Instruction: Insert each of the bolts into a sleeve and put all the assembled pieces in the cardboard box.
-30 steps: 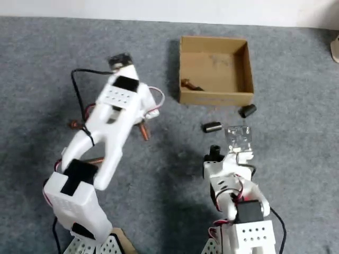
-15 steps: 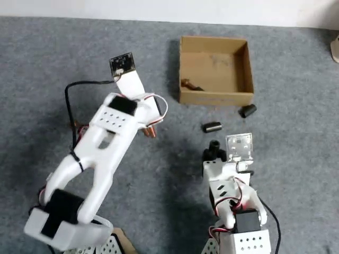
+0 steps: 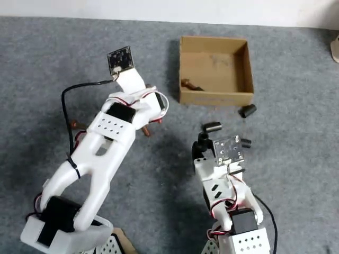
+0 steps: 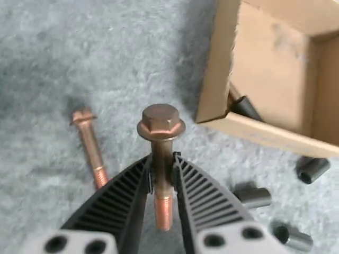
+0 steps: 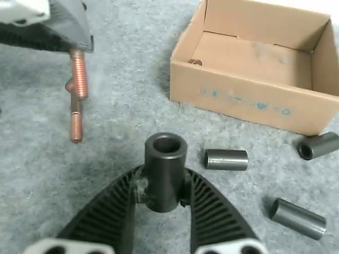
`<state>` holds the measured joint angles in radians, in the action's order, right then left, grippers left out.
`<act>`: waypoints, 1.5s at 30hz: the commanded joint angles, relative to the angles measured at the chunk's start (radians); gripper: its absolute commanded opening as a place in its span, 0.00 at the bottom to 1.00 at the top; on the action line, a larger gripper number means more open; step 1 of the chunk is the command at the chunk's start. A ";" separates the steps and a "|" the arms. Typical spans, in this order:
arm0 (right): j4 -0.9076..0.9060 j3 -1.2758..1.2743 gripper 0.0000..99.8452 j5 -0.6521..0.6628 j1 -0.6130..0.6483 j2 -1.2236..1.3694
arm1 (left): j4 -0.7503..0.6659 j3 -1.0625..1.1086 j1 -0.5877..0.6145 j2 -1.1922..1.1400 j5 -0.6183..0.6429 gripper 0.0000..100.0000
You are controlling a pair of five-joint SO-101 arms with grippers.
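1. A bolt (image 4: 160,123) stands head up, clenched by its shank in the left tool (image 4: 161,161); its threaded end pokes out below the fingers (image 4: 132,188)
2. This bolt hangs over the grey surface (image 3: 296,159), near the box (image 3: 214,98) and off one of its front corners
3. A sleeve (image 5: 166,159) stands upright with its bore facing up, grasped around its lower half by the right tool (image 5: 163,180), in front of the box
4. The bolt and the sleeve are apart and not yet joined
5. A second bolt (image 4: 90,145) lies flat on the surface just beside the held one
6. In the high view a third bolt (image 3: 78,125) lies on the other side of the left arm, well away from the box
7. Three loose sleeves (image 5: 226,159) lie on their sides on the surface between the right tool and the box's front wall, apart from one another
8. The box sits open on the surface, and one piece (image 4: 241,106) with copper and black parts lies inside it, tucked into a front corner
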<state>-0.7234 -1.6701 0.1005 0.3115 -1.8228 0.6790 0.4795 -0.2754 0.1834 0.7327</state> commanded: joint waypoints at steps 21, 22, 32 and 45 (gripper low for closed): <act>-0.016 -0.117 0.00 0.107 0.015 -0.012 | -0.049 0.097 -0.282 0.321 -0.152 0.00; -0.016 -0.117 0.00 0.107 0.015 -0.012 | -0.052 0.130 -0.288 0.358 -0.153 0.00; -0.015 -0.117 0.00 0.106 0.015 -0.013 | -0.382 0.472 -0.297 0.616 -0.081 0.00; -0.019 -0.117 0.00 0.104 0.056 -0.013 | -0.488 0.518 -0.306 0.619 -0.032 0.00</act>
<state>-0.7388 -1.6701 0.1956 0.3360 -1.8228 0.2263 1.0058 -0.5608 0.7649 0.6928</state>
